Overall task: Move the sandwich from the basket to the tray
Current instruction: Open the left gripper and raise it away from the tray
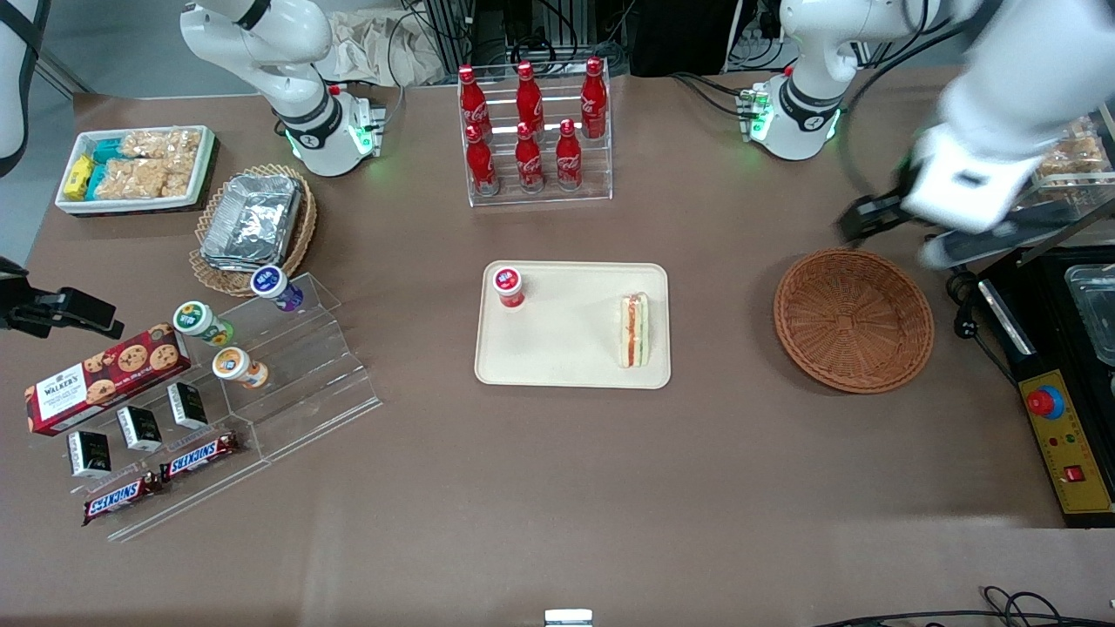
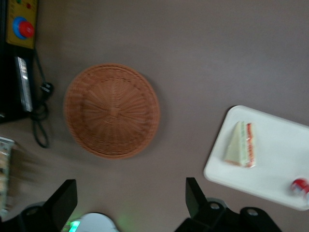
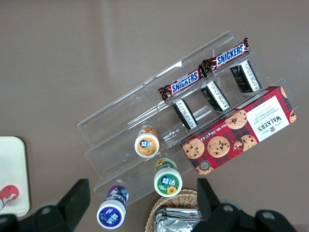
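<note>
The sandwich (image 1: 633, 331) lies on the cream tray (image 1: 571, 353), at the tray's end nearest the basket; its red and green filling edge shows. The reddish-brown wicker basket (image 1: 854, 320) is empty, beside the tray toward the working arm's end of the table. My left gripper (image 1: 860, 223) hangs open and empty above the table, just farther from the front camera than the basket. In the left wrist view the gripper (image 2: 130, 198) has its fingers wide apart with nothing between them, and the basket (image 2: 112, 110), the sandwich (image 2: 240, 145) and the tray (image 2: 275, 166) show.
A small red-capped bottle (image 1: 508, 286) stands on the tray's other end. A rack of cola bottles (image 1: 533, 131) stands farther back. A yellow control box with a red button (image 1: 1064, 435) and a black appliance lie beside the basket. Snack displays (image 1: 287, 366) fill the parked arm's end.
</note>
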Controlling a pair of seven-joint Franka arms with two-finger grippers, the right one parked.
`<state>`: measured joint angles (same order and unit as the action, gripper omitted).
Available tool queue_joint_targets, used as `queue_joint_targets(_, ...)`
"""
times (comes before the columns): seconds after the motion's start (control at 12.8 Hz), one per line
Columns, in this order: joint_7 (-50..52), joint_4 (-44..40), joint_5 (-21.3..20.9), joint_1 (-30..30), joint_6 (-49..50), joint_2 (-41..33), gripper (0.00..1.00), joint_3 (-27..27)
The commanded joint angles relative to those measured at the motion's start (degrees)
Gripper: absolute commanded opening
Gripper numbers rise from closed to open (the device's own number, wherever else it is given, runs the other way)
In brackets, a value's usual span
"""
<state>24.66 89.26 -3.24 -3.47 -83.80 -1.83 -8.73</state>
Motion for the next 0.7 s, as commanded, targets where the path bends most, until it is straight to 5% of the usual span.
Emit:
queue_joint_targets(0.0, -13.97, 5.64, 1.91, -0.83, -0.48, -4.75, 1.0, 7.82)
queue_joint_targets(0.23, -24.72, 7.07, 1.83, -0.31, -0.31, -6.44, 1.0, 11.97)
queue_joint_targets(0.62, -18.68, 4.34, 2.62, -0.57, -0.04, -4.5, 1.0, 11.71)
